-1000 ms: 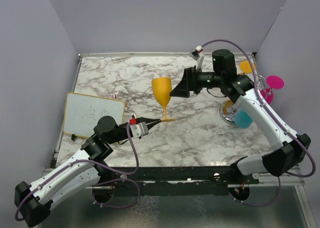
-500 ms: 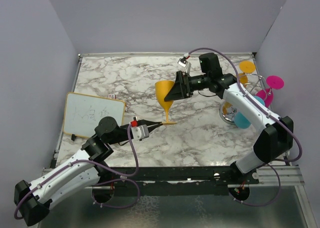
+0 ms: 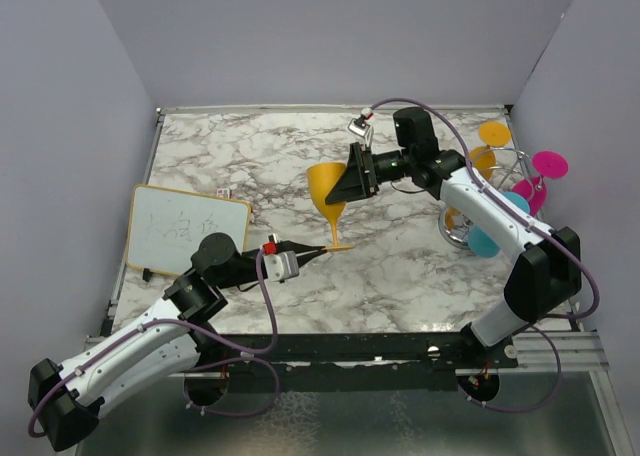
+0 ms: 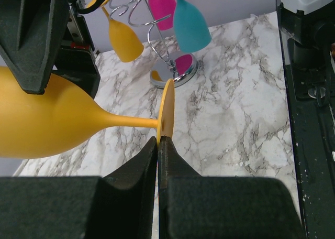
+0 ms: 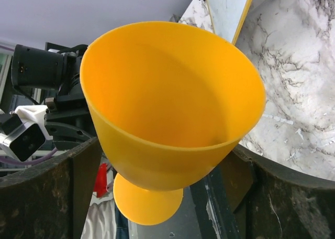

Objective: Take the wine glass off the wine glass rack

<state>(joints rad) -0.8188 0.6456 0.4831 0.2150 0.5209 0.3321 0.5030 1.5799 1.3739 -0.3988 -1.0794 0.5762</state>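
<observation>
The orange wine glass (image 3: 327, 191) is off the wine glass rack (image 3: 455, 236) and sits near the middle of the top view. It is well apart from the rack, which stands at the right edge of the marble table (image 3: 230, 156). A teal glass (image 3: 487, 238), a pink glass (image 3: 548, 163) and a second orange glass (image 3: 492, 133) hang on the rack.

The freed glass is held at both ends. Its long axis runs from the bowl, higher in the frame, down the stem to the foot, lower in the frame. The right gripper (image 3: 352, 176) comes in from the right at the bowl end. In the right wrist view its two dark fingers (image 5: 52, 186) bracket the bowl and appear to press against its wall on both sides. The left gripper (image 3: 318, 248) reaches from the lower left to the foot end. In the left wrist view its fingertips are nearly together and pinch the thin rim of the foot disc edge-on, with the stem running off to the left of that frame.

Each arm therefore has its own end, and neither grip is near the stem. The foot does not touch the marble. Judged from this, the next move depends on one grip letting go while the other keeps the axis upright.
</observation>
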